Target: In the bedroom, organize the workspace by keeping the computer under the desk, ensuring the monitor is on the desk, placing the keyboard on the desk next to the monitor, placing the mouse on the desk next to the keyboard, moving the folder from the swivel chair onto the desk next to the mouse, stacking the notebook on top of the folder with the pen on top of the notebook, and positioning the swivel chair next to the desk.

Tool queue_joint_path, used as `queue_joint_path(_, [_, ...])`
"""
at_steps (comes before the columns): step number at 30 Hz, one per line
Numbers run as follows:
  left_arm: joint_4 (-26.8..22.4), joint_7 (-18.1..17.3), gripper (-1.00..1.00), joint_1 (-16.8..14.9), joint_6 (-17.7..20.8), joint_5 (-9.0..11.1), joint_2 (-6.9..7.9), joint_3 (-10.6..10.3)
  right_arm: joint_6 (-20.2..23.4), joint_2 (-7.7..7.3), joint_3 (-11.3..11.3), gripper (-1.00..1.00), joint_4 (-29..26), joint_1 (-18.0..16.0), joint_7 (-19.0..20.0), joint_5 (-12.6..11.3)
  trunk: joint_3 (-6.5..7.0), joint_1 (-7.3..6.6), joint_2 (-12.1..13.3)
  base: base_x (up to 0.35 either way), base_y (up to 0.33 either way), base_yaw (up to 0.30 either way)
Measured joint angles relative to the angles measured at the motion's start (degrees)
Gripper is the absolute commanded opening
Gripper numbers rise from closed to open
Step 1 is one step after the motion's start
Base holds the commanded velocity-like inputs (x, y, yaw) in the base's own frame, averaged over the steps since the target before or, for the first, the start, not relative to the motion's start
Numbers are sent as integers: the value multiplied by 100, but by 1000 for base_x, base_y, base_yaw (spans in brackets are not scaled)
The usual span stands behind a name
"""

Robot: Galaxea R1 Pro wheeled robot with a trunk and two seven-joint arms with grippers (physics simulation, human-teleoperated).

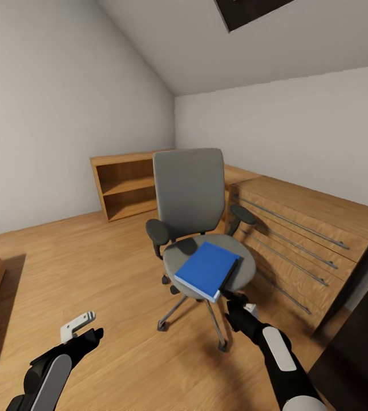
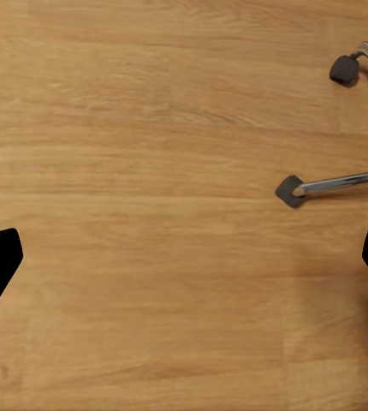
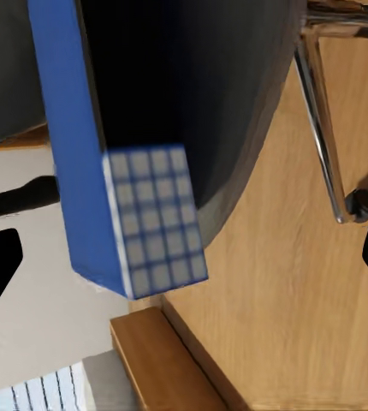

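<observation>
Reaching up toward the swivel chair (image 1: 198,228), the right gripper (image 1: 233,297) sits just under the near corner of the blue folder (image 1: 207,269), its jaws spread wide with the folder's corner (image 3: 150,214) between them but not clamped. The folder lies flat on the grey seat — its near edge overhangs the seat rim slightly. The left gripper (image 1: 84,331) hangs wide apart above bare wood floor (image 2: 150,171), two chair castors off to one side. A wooden drawer chest (image 1: 298,228) stands close beyond the right arm.

Folder (image 1: 207,269) on swivel chair (image 1: 190,194) seat; drawer chest (image 1: 298,228) right; shelf (image 1: 125,184) behind.
</observation>
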Motion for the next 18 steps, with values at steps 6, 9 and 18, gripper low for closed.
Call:
queue_joint_path(6, [7, -4, 100, 0, 0, 0, 9, 0, 4, -3, 276, 100, -5, 0, 26, -10, 0, 0, 0, 0, 0, 0])
queue_joint_path(9, [18, -4, 100, 0, 0, 0, 14, 0, 7, -8, 296, 100, -7, 0, 28, -11, 0, 0, 0, 0, 0, 0])
queue_joint_path(18, [36, 2, 100, 0, -6, 10, 17, 0, 2, -15, 309, 100, -22, 0, 29, -11, 0, 0, 0, 0, 0, 0])
